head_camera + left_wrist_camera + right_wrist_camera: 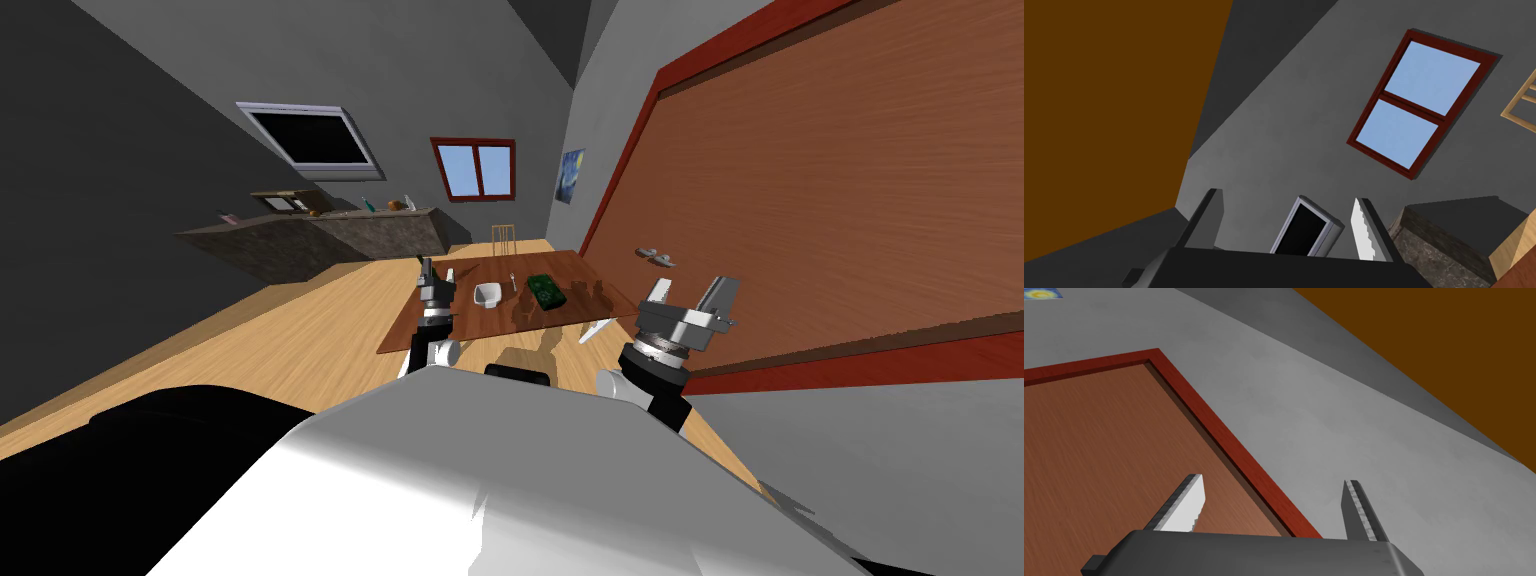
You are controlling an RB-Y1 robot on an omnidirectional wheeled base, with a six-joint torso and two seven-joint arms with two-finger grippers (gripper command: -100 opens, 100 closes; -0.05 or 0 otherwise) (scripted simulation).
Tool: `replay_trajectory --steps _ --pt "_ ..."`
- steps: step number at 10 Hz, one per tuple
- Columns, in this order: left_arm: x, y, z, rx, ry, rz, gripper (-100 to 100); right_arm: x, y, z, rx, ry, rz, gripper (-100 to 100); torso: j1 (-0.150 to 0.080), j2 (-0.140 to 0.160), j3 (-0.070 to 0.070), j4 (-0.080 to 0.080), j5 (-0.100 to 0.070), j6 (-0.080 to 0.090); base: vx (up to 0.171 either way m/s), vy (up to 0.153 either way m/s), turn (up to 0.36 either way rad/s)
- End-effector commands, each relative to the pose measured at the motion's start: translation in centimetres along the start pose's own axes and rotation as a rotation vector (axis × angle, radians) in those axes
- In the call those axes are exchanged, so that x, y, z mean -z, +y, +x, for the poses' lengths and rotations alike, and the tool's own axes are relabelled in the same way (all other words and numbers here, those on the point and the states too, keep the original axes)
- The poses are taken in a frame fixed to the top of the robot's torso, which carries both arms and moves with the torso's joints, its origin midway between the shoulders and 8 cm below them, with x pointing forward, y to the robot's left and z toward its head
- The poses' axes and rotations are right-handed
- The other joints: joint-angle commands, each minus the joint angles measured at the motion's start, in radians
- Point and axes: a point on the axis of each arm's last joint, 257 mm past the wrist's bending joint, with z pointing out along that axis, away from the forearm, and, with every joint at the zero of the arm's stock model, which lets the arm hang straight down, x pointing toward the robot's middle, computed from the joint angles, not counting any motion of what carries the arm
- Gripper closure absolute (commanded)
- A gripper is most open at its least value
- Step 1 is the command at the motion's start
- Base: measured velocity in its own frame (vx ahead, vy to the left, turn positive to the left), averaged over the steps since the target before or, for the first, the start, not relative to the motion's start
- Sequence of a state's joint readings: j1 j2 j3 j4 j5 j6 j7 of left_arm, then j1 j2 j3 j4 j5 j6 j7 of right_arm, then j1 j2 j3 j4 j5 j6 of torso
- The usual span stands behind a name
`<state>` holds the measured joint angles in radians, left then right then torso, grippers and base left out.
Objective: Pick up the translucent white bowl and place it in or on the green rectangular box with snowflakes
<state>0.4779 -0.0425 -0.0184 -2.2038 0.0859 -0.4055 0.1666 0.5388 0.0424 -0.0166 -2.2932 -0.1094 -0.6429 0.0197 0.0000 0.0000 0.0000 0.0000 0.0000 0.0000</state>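
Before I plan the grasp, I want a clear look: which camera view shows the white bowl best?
The head view: the bowl sits upright on the brown table, with the green box to its right. Both wrist views face walls, away from the table.

White bowl (488, 294) sits upright on the table (430, 325), near the green box (546, 291).

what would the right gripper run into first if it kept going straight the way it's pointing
Probably the dark red frame of the large brown wood-grain wall panel, where it borders the grey wall. The open right gripper aims there with nothing in between. Depth is unclear.
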Motion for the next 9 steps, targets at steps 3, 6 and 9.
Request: replay_trajectory --steps 3,6,9 --pt "-0.3 1.5 -0.2 -0.044 0.048 -0.060 -100 0.0 0.0 0.0 0.000 0.000 0.000 0 0.000 0.001 0.001 0.000 0.000 0.000 -0.026 -0.005 -0.024" --pt "-0.8 3.6 -1.3 -0.090 0.072 -0.142 -100 0.0 0.0 0.0 0.000 0.000 0.000 0 0.000 0.004 0.002 0.001 0.000 0.000 -0.061 -0.008 -0.047" --pt "-1.2 5.4 -2.6 -0.120 0.067 -0.210 -100 0.0 0.0 0.0 0.000 0.000 0.000 0 0.000 0.004 0.003 0.001 0.000 0.000 -0.061 -0.010 -0.036"
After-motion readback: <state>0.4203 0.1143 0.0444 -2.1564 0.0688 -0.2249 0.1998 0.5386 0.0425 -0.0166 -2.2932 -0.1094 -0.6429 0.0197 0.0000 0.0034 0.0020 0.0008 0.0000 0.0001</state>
